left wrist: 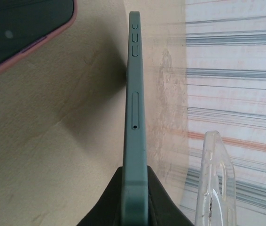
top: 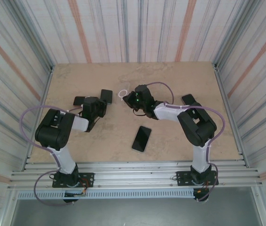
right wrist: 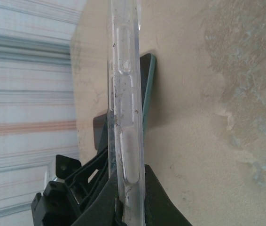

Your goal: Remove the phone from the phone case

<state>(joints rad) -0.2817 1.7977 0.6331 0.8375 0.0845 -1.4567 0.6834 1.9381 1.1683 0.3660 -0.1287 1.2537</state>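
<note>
My left gripper (left wrist: 135,175) is shut on the lower end of a dark green phone (left wrist: 135,94), held edge-on above the table with its side buttons showing. In the top view this gripper (top: 101,102) and phone (top: 106,96) are left of centre. The clear phone case (right wrist: 125,113) stands edge-on in my shut right gripper (right wrist: 129,176), apart from the phone. The green phone (right wrist: 148,84) shows just behind the case. From above, the case (top: 122,93) hangs at the tip of the right gripper (top: 128,96), a short gap right of the phone. The case (left wrist: 215,179) is also beside the phone in the left wrist view.
A black phone (top: 142,138) lies flat at the middle front of the table. A phone in a pink case (left wrist: 20,28) lies close to my left gripper. Another dark phone (top: 188,99) lies by the right arm. Striped walls enclose the table (top: 123,75).
</note>
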